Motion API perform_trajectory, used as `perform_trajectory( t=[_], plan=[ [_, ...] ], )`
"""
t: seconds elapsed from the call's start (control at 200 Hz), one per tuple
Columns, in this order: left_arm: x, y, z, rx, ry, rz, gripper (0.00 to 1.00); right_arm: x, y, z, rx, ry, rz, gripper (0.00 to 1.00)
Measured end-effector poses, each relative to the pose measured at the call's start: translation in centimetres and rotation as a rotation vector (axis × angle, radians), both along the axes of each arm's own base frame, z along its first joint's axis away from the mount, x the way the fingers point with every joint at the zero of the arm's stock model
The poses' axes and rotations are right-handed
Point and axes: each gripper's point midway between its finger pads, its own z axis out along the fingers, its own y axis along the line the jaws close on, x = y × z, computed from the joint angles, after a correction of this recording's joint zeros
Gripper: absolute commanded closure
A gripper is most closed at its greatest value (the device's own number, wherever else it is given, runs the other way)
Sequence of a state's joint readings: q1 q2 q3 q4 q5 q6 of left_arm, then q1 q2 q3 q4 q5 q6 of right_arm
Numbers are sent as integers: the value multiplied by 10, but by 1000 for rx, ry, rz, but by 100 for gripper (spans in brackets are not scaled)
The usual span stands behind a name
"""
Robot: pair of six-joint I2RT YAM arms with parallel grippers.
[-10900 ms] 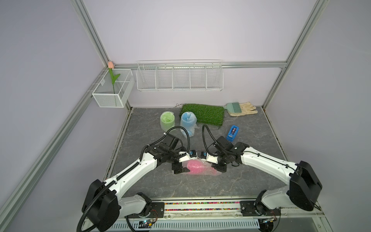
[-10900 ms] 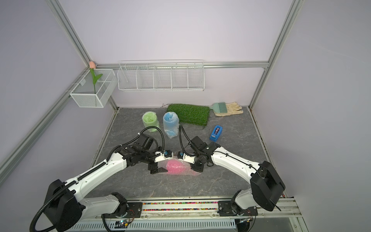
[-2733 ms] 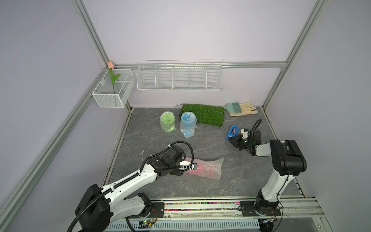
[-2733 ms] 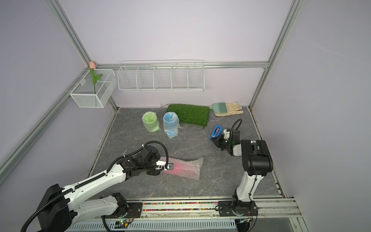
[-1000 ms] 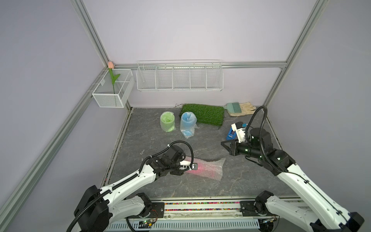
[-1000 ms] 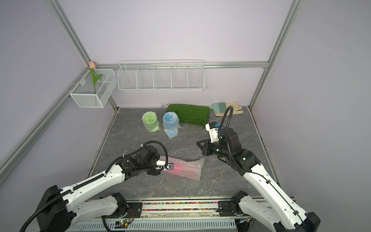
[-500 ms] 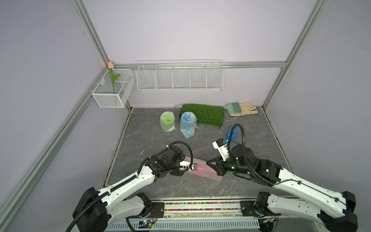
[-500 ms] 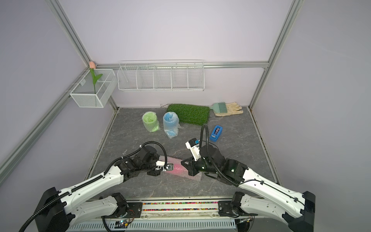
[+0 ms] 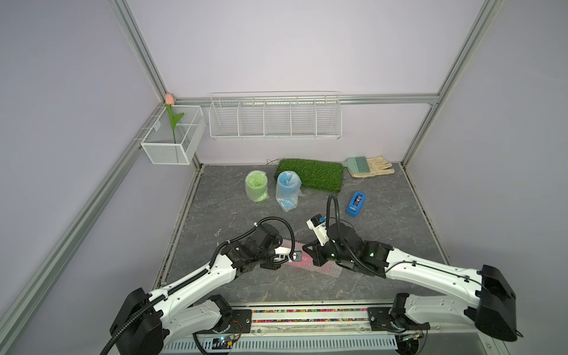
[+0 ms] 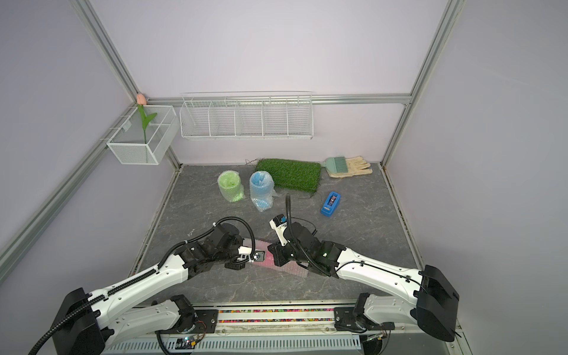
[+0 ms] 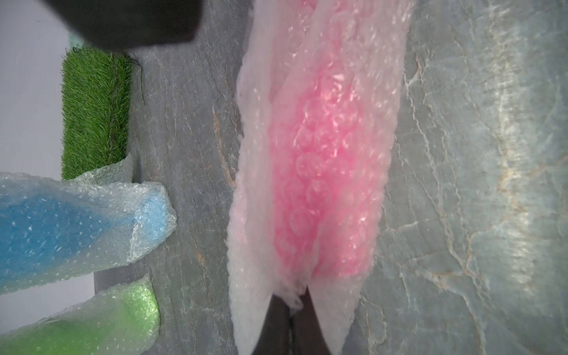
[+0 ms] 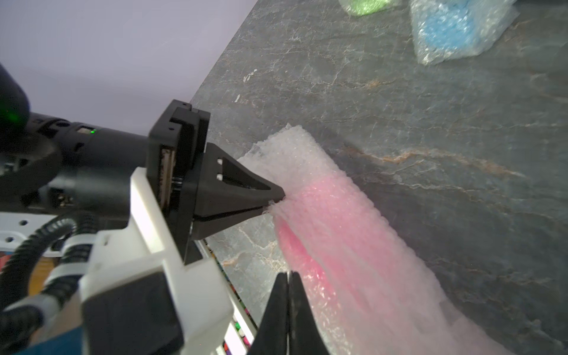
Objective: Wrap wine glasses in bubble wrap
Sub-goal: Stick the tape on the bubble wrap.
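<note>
lying on its side at the front middle of the grey marbled table, a pink goblet shows only as a rosy blur through the bubble wrap rolled around it. the long, whitish bundle rests flat on the table between the two robot arms, which reach in from the front edge and nearly meet over it. the left gripper is pinched tight on a gathered, crumpled end of the wrap, its two dark fingers closed with the plastic caught between them. the right gripper has its jaws pressed together with nothing seen between them. its tip sits at the edge of the bundle over the pink part, and whether it touches the plastic cannot be told. toward the back of the table, well apart from the arms, a green goblet and a blue goblet stand upright side by side, each inside its own roll of bubbled plastic. the blue one stands just beside a green grass mat. a blue tape dispenser lies to the right of them, near the right arm's wrist. a pale work glove with a small brush on it lies in the back right corner. on the back wall hangs a white wire basket, and on the left wall a mesh box holding a tulip.
</note>
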State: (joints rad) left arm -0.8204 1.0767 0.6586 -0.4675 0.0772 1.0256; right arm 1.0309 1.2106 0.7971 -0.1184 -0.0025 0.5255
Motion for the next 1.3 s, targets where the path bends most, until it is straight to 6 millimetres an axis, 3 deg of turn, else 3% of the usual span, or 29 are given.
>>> perform_trajectory(
  t=[0.38, 0.685, 1.0, 1.15, 1.305],
  plan=[
    [-1, 0, -1, 0, 3, -2, 100, 36, -19, -14, -71, -110, -70, 93],
    [-2, 0, -1, 1, 7, -4, 100, 58, -33, -48, -145, -43, -122, 93],
    [-6, 0, -3, 10, 16, -14, 100, 43, -41, -120, -334, 193, -76, 93],
    [-7, 0, -5, 14, 19, -16, 100, 35, -50, -127, -399, 262, -88, 86],
    [-7, 4, -8, 30, 22, -9, 100, 30, -77, -131, -573, 335, -148, 72]
  ],
)
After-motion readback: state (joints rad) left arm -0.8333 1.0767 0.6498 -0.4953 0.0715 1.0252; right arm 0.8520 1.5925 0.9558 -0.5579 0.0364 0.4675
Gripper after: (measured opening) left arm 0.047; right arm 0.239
